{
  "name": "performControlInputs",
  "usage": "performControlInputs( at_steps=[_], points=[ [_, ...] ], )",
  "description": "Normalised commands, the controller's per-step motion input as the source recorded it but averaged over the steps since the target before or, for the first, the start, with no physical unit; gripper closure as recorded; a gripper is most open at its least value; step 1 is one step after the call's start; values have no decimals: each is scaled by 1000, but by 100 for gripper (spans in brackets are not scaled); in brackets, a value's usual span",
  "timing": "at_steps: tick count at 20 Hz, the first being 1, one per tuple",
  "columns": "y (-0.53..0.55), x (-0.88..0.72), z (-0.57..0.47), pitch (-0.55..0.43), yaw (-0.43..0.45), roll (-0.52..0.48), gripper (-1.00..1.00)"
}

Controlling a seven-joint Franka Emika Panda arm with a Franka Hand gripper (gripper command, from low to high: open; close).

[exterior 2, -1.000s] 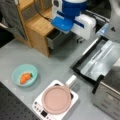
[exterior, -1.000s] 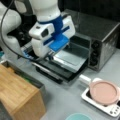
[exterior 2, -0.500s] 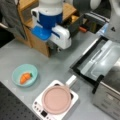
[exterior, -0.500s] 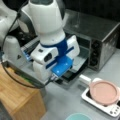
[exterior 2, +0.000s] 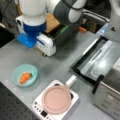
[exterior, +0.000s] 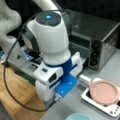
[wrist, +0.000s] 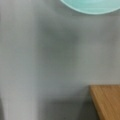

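Observation:
My gripper (exterior 2: 47, 51) hangs over the grey table, pointing down, a little up and to the right of a teal bowl (exterior 2: 25, 75) with an orange carrot (exterior 2: 24, 77) in it. The white hand with its blue mount (exterior: 65, 86) fills the middle of a front view, and its fingers are hidden there. The wrist view shows no fingers, only bare table, the bowl's rim (wrist: 90, 6) at the top and a wooden corner (wrist: 107, 102) at the bottom right. Nothing shows in the gripper's hold.
A pink pan (exterior 2: 55, 99) sits on a white hotplate (exterior 2: 40, 110) at a front view's bottom. A metal toaster oven (exterior: 100, 42) stands with its door open (exterior 2: 100, 62). A wooden cabinet (exterior: 15, 92) lies beside the arm.
The arm has swung away from the oven's open door, leftward and down over the table toward the teal bowl.

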Motion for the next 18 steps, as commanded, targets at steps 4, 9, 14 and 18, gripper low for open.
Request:
performControlInputs(
  at_steps=[4,9,14,18],
  points=[
    [-297,590,-90,147,52,144,-100],
    [-259,556,-72,148,32,208,-100],
    [-204,429,54,166,-2,194,-100],
    [-151,301,147,161,-4,210,-100]
  ],
)
